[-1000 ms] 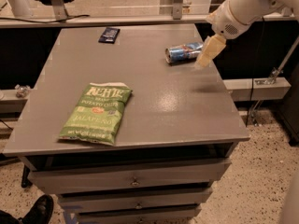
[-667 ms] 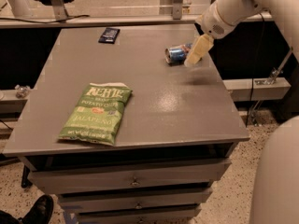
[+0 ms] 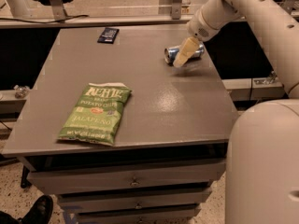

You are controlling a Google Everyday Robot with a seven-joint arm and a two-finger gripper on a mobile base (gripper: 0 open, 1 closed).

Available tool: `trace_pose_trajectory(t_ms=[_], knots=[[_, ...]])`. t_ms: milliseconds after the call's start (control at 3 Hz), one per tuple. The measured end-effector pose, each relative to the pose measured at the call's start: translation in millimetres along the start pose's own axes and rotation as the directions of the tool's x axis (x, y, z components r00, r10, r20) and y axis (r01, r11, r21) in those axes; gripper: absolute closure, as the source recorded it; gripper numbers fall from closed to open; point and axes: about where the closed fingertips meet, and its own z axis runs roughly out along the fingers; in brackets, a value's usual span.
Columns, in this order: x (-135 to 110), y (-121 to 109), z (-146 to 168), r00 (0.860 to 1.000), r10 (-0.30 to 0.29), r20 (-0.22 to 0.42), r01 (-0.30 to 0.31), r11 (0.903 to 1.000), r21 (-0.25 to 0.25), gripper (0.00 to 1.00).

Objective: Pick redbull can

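Observation:
The redbull can (image 3: 170,54) lies on its side on the grey table (image 3: 154,101), toward the far right. It is blue and silver, with a shiny end facing left. My gripper (image 3: 183,54) hangs from the white arm (image 3: 219,10) that reaches in from the upper right. It is down at the can, overlapping the can's middle and right part. The right end of the can (image 3: 200,50) shows just behind the gripper.
A green chip bag (image 3: 96,113) lies flat at the front left of the table. A small flat dark-blue packet (image 3: 108,34) lies at the far edge. Drawers (image 3: 131,181) sit under the tabletop. My white body (image 3: 261,162) fills the lower right.
The arm has swung left and the gripper has moved from the can's right end onto its middle. The can has not moved. My body now fills more of the right side.

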Motion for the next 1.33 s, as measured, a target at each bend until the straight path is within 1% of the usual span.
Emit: trace_pose_trajectory(t_ms=[333,667,1000,1333], knots=[[7,-2,14,1.0,0.017,-0.022,-0.017,0.9998,-0.011,0.16],[13,-5,20,0.999,0.028,-0.038,-0.029,0.9995,-0.014,0.39],[12,-7,19,0.998,0.03,-0.046,-0.031,0.9994,-0.013,0.62],[-4,-6,9,1.0,0.004,-0.031,-0.005,0.9998,-0.02,0.87]])
